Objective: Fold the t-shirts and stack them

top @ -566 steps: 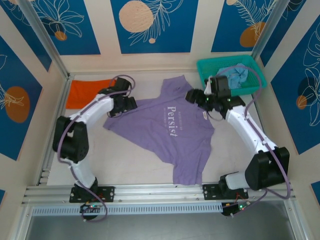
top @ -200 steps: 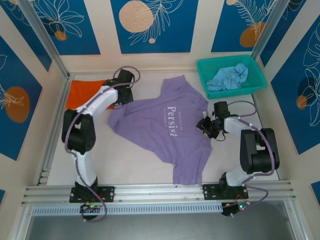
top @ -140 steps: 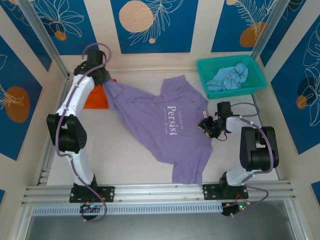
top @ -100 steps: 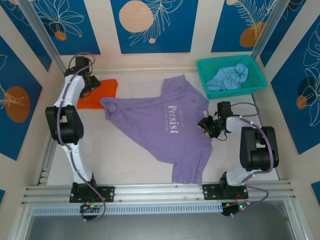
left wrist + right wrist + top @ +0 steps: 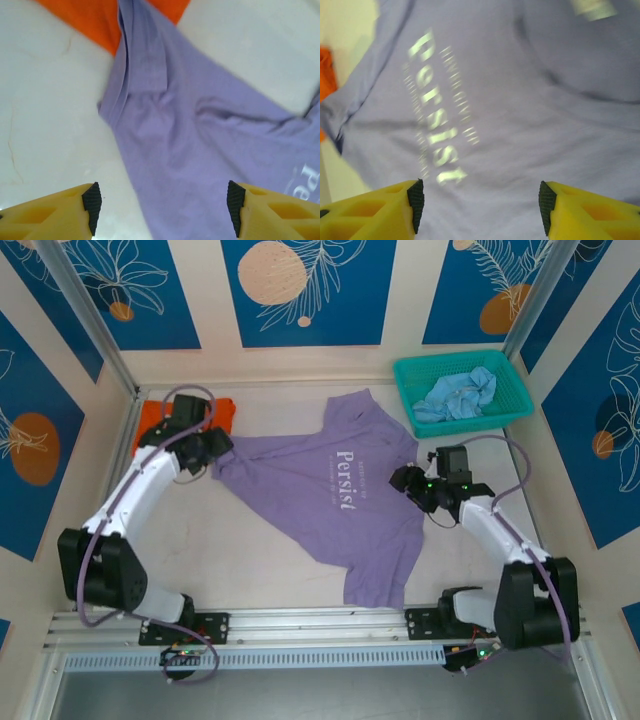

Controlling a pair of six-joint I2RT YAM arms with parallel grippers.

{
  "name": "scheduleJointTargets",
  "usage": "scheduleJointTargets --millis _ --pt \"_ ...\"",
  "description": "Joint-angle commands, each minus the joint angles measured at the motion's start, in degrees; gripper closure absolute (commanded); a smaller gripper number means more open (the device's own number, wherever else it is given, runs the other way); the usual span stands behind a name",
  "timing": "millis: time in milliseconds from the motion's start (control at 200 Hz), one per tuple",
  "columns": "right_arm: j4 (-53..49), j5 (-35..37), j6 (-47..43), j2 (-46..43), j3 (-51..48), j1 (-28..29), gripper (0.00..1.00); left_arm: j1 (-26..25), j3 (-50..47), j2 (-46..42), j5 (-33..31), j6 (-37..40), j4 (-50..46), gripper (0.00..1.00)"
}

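Purple t-shirt [image 5: 340, 505] lies spread, apparently overlapping the orange t-shirt [image 5: 95, 20].

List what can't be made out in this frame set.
- Orange t-shirt: top view, middle hidden by the left arm; left wrist view, cut off by the top edge.
- Small print beside "Persist" on the purple t-shirt: right wrist view, blurred.
- Blue t-shirt: top view, bunched in the basket, shape unreadable.

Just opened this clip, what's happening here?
Two arms are working on the lavender t-shirt, spread unfolded mid-table. The left claw hovers open by the bunched hem, the right claw open at the opposite edge; neither grips cloth. The orange t-shirt lies far left; the pale blue t-shirt is crumpled in the teal basket.
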Motion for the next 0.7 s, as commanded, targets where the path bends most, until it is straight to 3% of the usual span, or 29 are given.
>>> scheduleJointTargets --millis 0,145,290,480,695 --pt "-3.37 0.06 -1.61 -1.4 1.75 10.4 0.34 -0.48 -9.51 -3.03 0.79 0.69 3.16 0.3" --pt "-4.12 7.29 0.74 4.61 6.77 29.46 0.35 -1.05 -18.6 -11.11 -3.79 1.63 1.37 0.31" --pt "-11.85 14.5 1.06 21.5 20.44 41.57 0.4 -1.02 -24.16 -17.7 -9.72 0.36 -1.01 0.32" --pt "-21.78 18.88 -1.75 45.18 44.19 46.85 0.45 -1.03 -28.33 -22.93 -12.63 -2.13 -1.58 0.33" --pt "-28.5 20.63 -3.35 59.18 59.98 47.19 0.47 -0.88 -29.57 -25.85 -13.75 -0.68 -1.78 0.35"
